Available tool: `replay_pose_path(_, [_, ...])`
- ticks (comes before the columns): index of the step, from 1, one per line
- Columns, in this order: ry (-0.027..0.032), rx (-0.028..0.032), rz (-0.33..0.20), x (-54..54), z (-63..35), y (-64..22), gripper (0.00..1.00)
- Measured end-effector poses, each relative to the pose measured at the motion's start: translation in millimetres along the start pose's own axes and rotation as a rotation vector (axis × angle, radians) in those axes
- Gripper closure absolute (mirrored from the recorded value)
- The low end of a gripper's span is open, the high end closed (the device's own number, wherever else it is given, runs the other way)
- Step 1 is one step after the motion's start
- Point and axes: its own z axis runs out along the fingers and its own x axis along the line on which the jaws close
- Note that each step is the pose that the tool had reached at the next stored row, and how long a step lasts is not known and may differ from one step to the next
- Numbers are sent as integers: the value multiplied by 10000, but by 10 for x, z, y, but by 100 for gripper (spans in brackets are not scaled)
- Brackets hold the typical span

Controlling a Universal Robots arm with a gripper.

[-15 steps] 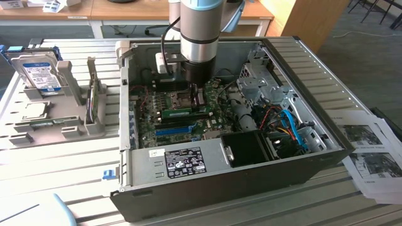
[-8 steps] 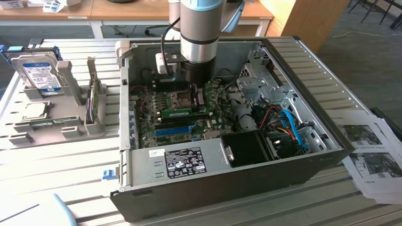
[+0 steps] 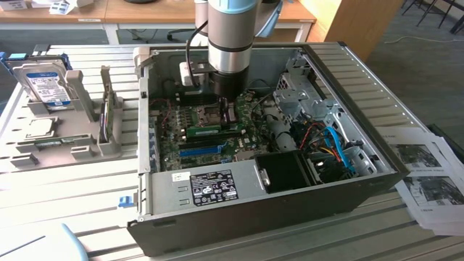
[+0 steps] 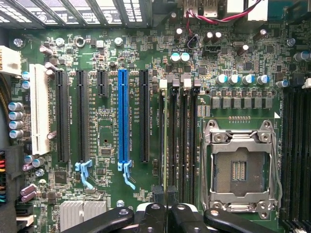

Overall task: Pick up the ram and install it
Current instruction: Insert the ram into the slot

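Resting on the slatted surface point(image 3: 73, 185), an open computer case point(image 3: 217, 217) is entered from above by the arm point(image 3: 230, 32). On the motherboard point(image 4: 107, 121), the ram point(image 3: 204, 130) is seen on edge at the memory slots point(image 4: 185, 141), between the blue slot point(image 4: 123, 116) and the CPU socket point(image 4: 238, 170), its end clamped by the closed pincer point(image 4: 166, 196).

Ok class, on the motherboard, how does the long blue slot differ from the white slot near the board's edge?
The blue slot is bright blue and narrow; the white slot is white and wider. The blue slot ends in a blue latch clip; the white slot shows none. Both lie parallel on the green motherboard and stand empty.
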Motion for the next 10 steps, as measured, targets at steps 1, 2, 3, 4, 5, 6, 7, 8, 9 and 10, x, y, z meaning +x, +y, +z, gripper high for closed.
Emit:
replay_pose_path(1, [5, -2, -1, 1, 2, 0, 89])
replay_pose_path(2, [5, -2, 0, 1, 2, 0, 89])
replay_pose_path(3, [5, -3, -1, 1, 3, 0, 89])
replay_pose_path(4, [4, -2, 0, 1, 3, 1, 89])
replay_pose_path(5, [2, -2, 0, 1, 4, 1, 89])
replay_pose_path(6, [1, -1, 0, 0, 4, 0, 89])
replay_pose_path(7, [2, -1, 1, -3, 4, 1, 89])
replay_pose_path(8, [-9, 2, 3, -7, 8, 1, 89])
replay_pose_path(9, [-5, 1, 1, -9, 7, 1, 89])
replay_pose_path(10, [-3, 0, 1, -8, 6, 1, 89])
